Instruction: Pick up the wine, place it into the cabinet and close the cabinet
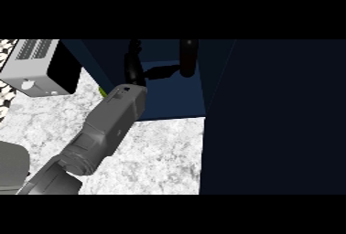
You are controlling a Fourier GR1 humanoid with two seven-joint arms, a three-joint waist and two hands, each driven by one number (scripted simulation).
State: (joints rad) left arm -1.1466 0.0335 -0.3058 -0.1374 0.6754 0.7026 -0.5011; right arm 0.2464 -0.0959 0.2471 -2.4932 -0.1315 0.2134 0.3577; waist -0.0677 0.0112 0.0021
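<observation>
Where the counter [162,155] meets the view's left edge, a strip of black-and-white scrollwork [5,77] shows. Just right of it stands a pale grey box [30,64] with vent slots on top, a round knob low on its side and a black face turned toward the cabinet. Below it, in the lower left corner, lies a plain grey shape [12,167]; what it is cannot be told.

The left forearm [111,123] comes in from that corner and runs up and to the right across the marbled counter, as far as the cabinet's front edge. A thin yellow-green sliver [103,91] peeks out just beside the wrist, too small to identify.

The left hand [133,61] is inside the cabinet [172,98], a dark blue box with its front open. The fingers [134,48] point straight up into the dark and are not curled round anything. The thumb [162,71] is spread wide to the right, and its tip reaches the wine [188,57]. Whether it presses the bottle or only meets it cannot be told.

The wine stands upright in the cabinet, right of the hand and near the right wall, a dark bottle against the dark blue back.

Right of the opening, the door [277,114] stands open and fills the rest of the view as one broad, very dark panel, covering the counter there.
</observation>
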